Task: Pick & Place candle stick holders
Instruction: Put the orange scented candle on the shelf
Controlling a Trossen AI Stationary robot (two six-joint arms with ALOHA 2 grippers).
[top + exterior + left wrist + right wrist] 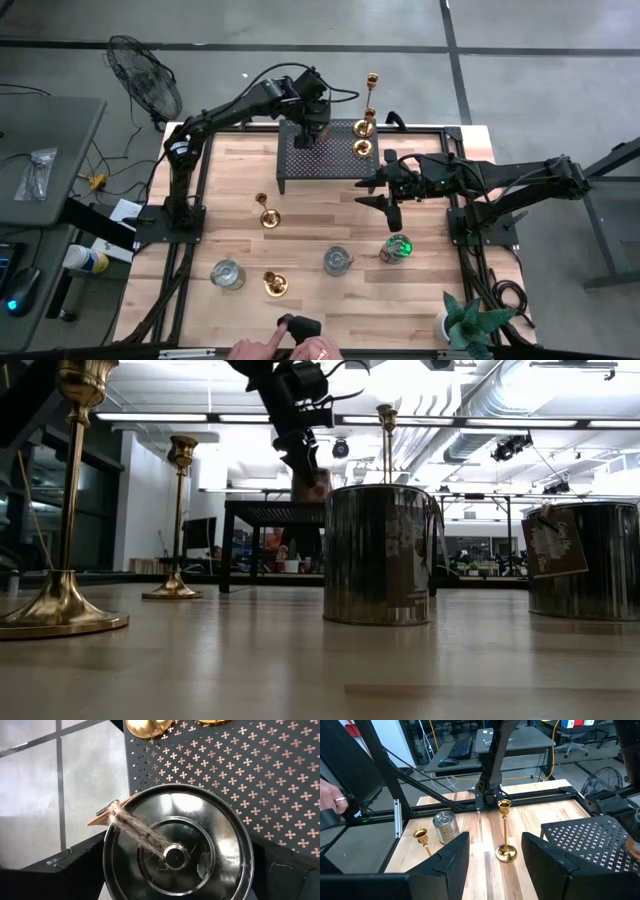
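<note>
Silver cup (175, 847) sits on black stand (260, 775) between spread left gripper (312, 128) fingers (contact unclear), right gripper (492, 857) open, empty, over table (300, 215) beside stand.

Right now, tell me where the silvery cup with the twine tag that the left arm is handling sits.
The silvery cup sits on the black perforated stand at the table's far middle, between the left gripper's open fingers, with brass candlesticks on the stand beside it.
</note>
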